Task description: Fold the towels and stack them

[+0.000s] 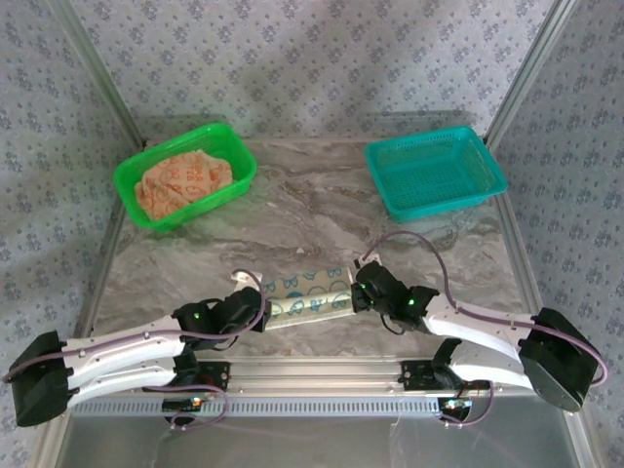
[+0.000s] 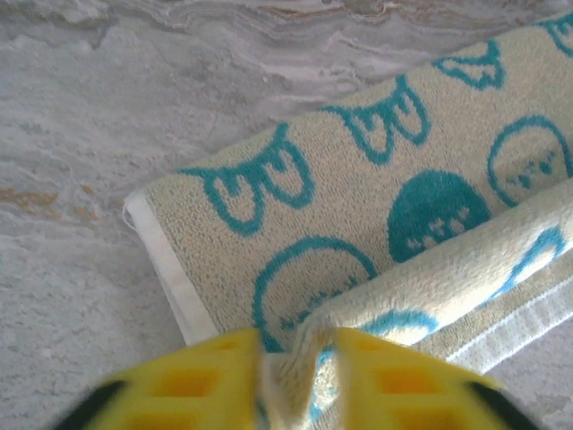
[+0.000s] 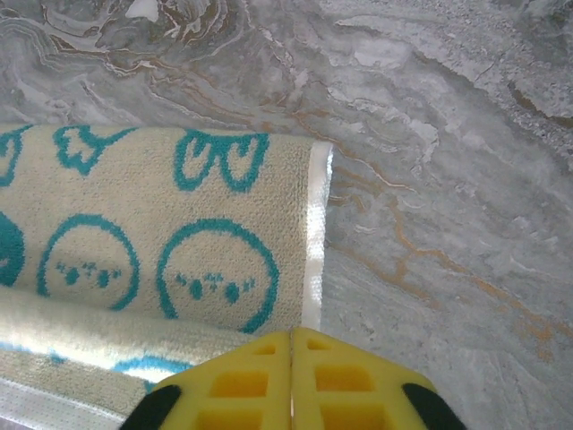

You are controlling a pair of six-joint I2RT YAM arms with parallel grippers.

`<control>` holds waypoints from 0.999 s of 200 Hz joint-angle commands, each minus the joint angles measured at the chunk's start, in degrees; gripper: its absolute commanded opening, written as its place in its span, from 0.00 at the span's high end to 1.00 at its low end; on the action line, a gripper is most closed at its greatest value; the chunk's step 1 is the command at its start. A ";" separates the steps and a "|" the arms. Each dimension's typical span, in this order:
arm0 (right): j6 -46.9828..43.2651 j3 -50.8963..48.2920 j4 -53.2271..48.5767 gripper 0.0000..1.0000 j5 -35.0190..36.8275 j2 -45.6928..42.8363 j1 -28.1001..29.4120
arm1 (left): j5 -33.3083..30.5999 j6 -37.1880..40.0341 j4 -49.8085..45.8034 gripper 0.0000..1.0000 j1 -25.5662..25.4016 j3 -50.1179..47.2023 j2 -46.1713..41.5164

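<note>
Near the front edge of the marble table point(image 1: 312, 210), midway along it, you have the cream towel with teal bows and faces point(image 1: 307, 297). It is folded into a long narrow strip lying roughly parallel to that edge, and its right end sits slightly farther from the edge than its left. One long side is turned up and over, so a doubled layer runs along the strip's near side.

At the strip's left end, your left gripper point(image 2: 298, 376) has its yellow fingers slightly apart, with a raised fold of the cream cloth pinched between them. At the right end, your right gripper point(image 3: 292, 376) sits at the near corner beside the white hem. Its pads are pressed together with only a hairline seam between them. You cannot tell from the wrist view whether any cloth is caught in that seam.

Toward the table's far-left corner stands the green plastic basket point(image 1: 185, 138). It holds a crumpled orange towel with white print point(image 1: 185, 183). Toward the far-right corner sits the teal mesh basket point(image 1: 436, 174), well apart from the green one.
</note>
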 commanded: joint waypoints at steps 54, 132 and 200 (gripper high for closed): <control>1.83 6.01 -10.58 0.54 -0.73 -1.95 0.50 | 2.76 -5.59 -11.03 0.36 -0.32 4.61 -7.24; 3.21 8.54 -14.17 0.61 -14.53 1.73 -6.85 | 7.95 -27.30 -20.31 0.59 -0.14 8.77 -0.12; 0.89 8.93 -13.16 0.63 -21.21 7.23 -9.91 | 9.69 -35.39 -16.49 0.67 0.12 7.33 3.11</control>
